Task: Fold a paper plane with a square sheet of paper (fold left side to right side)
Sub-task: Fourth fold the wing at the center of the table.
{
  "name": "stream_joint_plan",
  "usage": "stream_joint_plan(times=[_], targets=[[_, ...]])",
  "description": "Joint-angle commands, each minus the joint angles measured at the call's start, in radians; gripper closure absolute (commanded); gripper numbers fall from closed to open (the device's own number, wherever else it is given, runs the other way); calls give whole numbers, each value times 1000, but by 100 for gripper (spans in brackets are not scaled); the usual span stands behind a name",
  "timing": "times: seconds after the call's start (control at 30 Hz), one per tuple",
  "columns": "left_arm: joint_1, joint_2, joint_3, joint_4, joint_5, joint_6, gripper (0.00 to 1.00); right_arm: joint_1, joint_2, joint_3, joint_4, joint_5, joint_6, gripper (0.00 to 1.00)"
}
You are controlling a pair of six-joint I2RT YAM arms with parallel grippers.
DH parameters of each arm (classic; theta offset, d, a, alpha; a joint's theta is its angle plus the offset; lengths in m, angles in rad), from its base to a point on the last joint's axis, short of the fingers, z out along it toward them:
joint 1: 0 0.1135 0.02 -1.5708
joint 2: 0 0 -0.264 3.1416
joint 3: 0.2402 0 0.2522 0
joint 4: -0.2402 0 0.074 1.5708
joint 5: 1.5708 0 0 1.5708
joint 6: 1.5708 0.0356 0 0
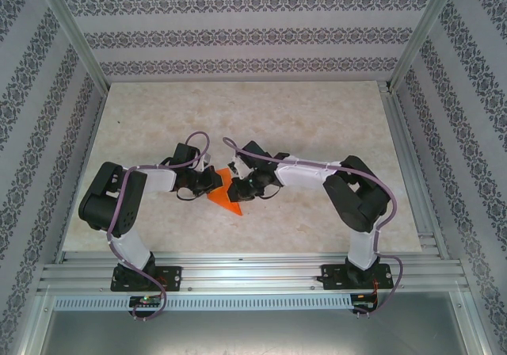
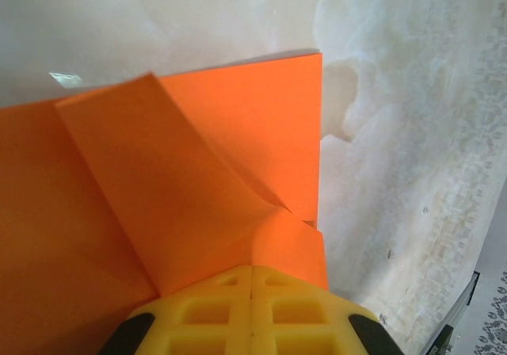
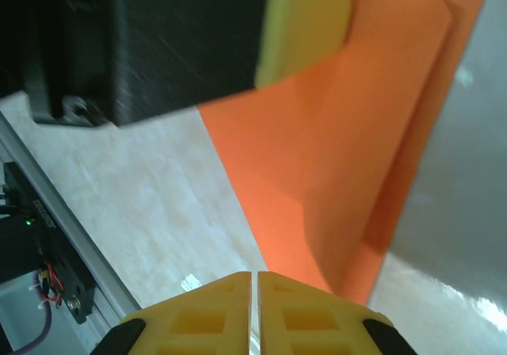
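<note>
Left gripper (image 2: 252, 274) on curled orange paper (image 2: 230, 133)

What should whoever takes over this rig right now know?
Left gripper: shut, pinching a flap of the thin bright orange paper sheet.
Right gripper: jaws together beside the sheet's corner; whether it grips the sheet cannot be told.
Sheet: mid-way across the pale marbled table, between both grippers.
Done: creases and a folded-over flap are visible.
Left: the flap is not yet pressed flat, and the plane looks unfinished.
</note>
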Motion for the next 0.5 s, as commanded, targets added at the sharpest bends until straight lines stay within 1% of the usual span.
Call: stream_joint_plan(times=[0.0, 0.17, 0.47], targets=[[-9, 15, -27, -107, -93, 27, 96, 18, 66, 59, 15, -8, -9, 90], [-10, 16, -27, -111, -93, 30, 96, 24, 114, 57, 2, 3, -23, 90], [-9, 18, -18, -127, -105, 39, 96, 24, 107, -29, -8, 14, -37, 90]])
